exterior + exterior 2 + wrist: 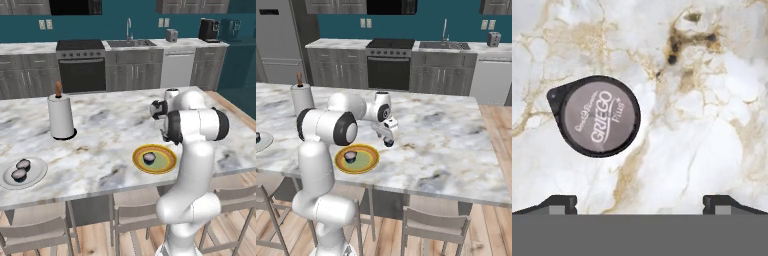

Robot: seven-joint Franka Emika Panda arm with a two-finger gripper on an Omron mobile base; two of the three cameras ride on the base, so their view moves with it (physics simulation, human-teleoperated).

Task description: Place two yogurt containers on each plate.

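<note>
White-grey round plate (35, 177), at the marble island counter's (105, 130) left end, carries two dark-sided yogurt cups (21, 169). Yellow-rimmed plate with greenish centre (167, 162) carries one cup (149, 158). The fourth cup (598, 116), lid marked "GRIEGO", stands on bare marble below the two-finger gripper (640, 202), whose tips are spread wide, holding nothing. White paper towel roll (61, 116) stands well apart.

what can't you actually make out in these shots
- White-grey plate: cut off by the left edge of the right base view; one cup there is half seen.
- Yogurt container on the counter: the arm hides it in the left base view; in the right base view the end effector hangs over that spot.
- Yogurt container on the yellow-rimmed plate: lid print too small to read.
</note>
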